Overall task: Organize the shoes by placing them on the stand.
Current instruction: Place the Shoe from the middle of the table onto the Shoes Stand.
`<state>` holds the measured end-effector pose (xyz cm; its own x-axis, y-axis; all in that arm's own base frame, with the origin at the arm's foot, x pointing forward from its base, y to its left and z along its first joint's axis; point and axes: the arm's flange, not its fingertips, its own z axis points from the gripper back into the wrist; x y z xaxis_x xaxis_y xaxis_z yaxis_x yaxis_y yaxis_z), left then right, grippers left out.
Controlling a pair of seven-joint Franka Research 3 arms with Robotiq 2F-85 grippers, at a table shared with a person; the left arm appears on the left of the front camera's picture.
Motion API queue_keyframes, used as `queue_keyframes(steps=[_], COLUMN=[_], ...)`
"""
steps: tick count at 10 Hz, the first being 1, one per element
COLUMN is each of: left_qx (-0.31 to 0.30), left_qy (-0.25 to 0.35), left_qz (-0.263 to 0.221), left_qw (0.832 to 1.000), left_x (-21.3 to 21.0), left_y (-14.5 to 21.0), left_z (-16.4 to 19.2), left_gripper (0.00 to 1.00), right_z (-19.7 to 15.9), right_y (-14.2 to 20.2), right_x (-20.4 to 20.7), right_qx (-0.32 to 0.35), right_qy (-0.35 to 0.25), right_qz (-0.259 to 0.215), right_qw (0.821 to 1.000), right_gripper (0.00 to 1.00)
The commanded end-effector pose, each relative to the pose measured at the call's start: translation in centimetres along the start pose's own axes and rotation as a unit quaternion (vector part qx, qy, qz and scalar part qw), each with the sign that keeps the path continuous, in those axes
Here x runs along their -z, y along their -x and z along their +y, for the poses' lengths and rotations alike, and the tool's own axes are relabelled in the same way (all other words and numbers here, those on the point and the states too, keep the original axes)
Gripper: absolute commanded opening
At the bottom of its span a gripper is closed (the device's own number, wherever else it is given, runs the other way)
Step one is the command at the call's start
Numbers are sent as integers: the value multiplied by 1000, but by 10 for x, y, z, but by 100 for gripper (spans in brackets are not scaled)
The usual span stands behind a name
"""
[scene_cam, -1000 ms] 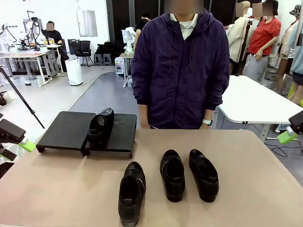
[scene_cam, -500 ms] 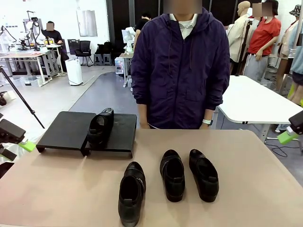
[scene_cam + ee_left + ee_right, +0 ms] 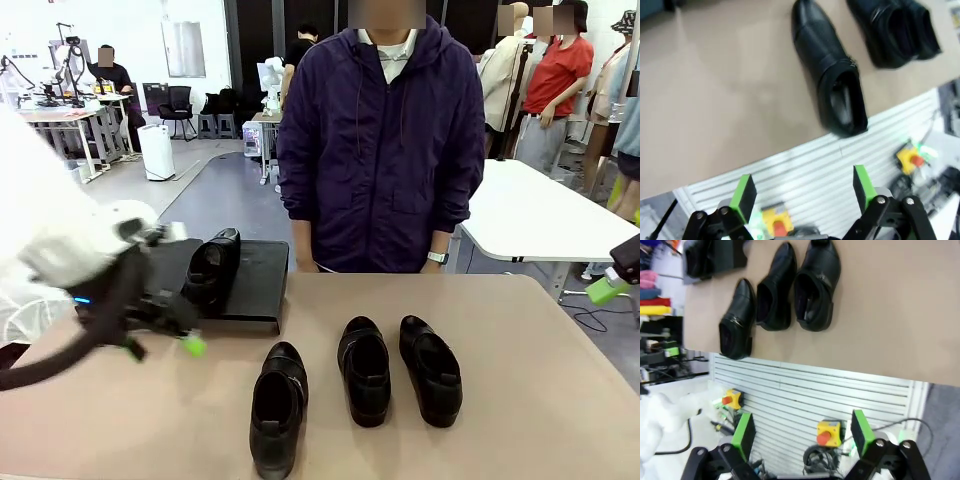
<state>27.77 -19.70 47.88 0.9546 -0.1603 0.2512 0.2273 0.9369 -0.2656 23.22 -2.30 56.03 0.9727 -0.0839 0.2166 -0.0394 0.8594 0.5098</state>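
Observation:
One glossy black shoe [image 3: 212, 265] lies on the black stand [image 3: 250, 280] at the far left, near the seam between its two platforms. Three more shoes rest on the tan table: a near one [image 3: 277, 408], a middle one [image 3: 364, 368] and a right one [image 3: 430, 368]. My left gripper [image 3: 165, 348], blurred, hangs open just in front of the stand, left of the near shoe. In the left wrist view the open left gripper [image 3: 802, 187] holds nothing, with the near shoe [image 3: 827, 75] ahead of it. My right gripper [image 3: 802, 432] is open and off the table's right edge, its pad [image 3: 605, 290] showing there.
A person in a dark purple jacket [image 3: 380, 150] stands at the far edge, hands down. The table's near edge meets a ribbed metal panel [image 3: 815, 395] with red-and-yellow stop buttons [image 3: 827, 432]. A white table [image 3: 540, 215] stands behind on the right.
My left arm has swung in from the left edge over the table, now in front of the stand's left platform. The shoes, the right gripper and the person have not moved.

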Motion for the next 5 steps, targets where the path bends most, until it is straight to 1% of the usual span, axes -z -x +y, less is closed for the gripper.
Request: queue_keyframes(steps=[1, 2, 3, 5], left_qx=[-39, -43, -46, -33], left_qy=[-76, -88, -100, -115], left_qz=[-43, -47, -52, -60], left_qw=[995, 994, 993, 991], left_x=[32, 54, 69, 90], left_y=[-27, -29, -28, -26], left_z=[-28, -42, -47, -52], left_gripper=[100, 100, 100, 100], right_z=[0, 0, 0, 0], right_y=[-1, -1, -1, -1], right_x=[-2, -2, -2, -2], right_qx=[-9, -9, -9, -9], right_qy=[-8, -8, -8, -8], right_qz=[-3, -3, -3, -3], right_qw=[1000, 1000, 1000, 1000], right_gripper=[100, 100, 100, 100])
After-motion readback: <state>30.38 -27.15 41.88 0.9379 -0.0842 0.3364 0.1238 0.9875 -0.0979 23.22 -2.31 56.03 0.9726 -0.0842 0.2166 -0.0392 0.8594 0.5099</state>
